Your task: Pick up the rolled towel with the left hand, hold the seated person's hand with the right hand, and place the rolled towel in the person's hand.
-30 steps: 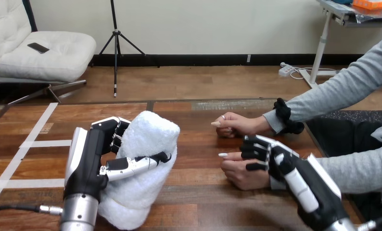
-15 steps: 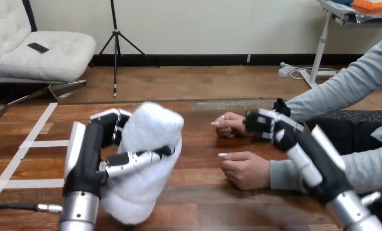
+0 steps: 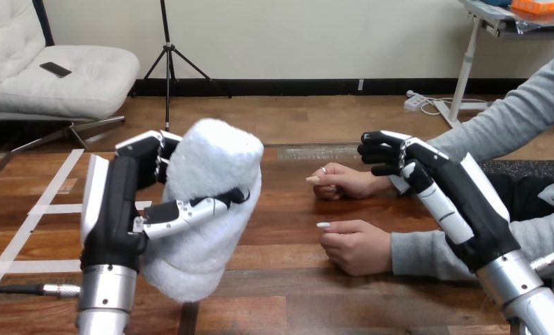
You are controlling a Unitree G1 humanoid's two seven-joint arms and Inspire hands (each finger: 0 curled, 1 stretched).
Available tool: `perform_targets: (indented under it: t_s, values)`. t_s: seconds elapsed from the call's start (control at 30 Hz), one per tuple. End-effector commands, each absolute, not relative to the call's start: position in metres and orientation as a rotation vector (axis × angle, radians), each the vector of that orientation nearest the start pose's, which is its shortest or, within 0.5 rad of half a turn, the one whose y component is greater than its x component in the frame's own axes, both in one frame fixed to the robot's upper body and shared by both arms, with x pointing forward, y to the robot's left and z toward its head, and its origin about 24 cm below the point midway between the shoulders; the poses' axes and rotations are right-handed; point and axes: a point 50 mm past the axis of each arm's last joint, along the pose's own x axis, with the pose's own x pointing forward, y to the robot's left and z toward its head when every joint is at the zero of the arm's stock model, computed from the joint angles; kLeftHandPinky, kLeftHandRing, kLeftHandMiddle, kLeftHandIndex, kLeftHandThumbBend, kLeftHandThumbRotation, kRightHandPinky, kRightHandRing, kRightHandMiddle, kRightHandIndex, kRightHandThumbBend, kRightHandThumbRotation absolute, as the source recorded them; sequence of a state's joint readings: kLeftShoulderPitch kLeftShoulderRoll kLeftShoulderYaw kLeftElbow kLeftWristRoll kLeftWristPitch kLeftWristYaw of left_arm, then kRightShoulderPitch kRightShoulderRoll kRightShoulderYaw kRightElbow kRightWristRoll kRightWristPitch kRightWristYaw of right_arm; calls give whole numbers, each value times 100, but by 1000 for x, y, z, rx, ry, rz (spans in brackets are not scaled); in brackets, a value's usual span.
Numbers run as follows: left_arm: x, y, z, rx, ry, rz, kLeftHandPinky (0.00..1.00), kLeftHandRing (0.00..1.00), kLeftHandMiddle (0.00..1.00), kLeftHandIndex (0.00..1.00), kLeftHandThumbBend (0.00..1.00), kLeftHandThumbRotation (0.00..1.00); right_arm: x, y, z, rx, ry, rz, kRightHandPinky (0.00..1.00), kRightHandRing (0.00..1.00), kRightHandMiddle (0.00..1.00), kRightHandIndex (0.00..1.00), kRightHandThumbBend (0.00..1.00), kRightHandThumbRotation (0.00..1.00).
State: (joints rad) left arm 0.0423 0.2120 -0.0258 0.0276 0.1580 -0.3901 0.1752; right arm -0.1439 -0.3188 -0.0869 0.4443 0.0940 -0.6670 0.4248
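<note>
One towel (image 3: 211,202) is held above the table (image 3: 295,293) by the left hand (image 3: 117,209), with fingers and thumb curled around it. Right of the towel, the person's two hands lie on the table: a far hand (image 3: 344,181) and a near hand (image 3: 358,246). Further right, the right hand (image 3: 428,178) hangs over the far hand's wrist, fingers loosely bent, gripping nothing.

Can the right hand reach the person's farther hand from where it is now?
Probably yes: the right hand hangs right by the person's farther hand, at its wrist, with nothing between them.
</note>
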Motion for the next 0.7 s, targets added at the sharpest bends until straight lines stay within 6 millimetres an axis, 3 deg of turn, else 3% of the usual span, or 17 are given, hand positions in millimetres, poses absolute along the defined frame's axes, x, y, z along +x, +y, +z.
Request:
perform_targets:
  t_s: [0.0,0.67]
  values:
    - [249,177,98,283,-507,94,32,36,40,40,65,0,276,-219,74,-370,-413,318,77,80,79,80,63,94]
    - [251,177,97,250,-519,120,32,36,40,41,65,0,292,-231,83,-493,-401,330,79,82,82,82,65,89]
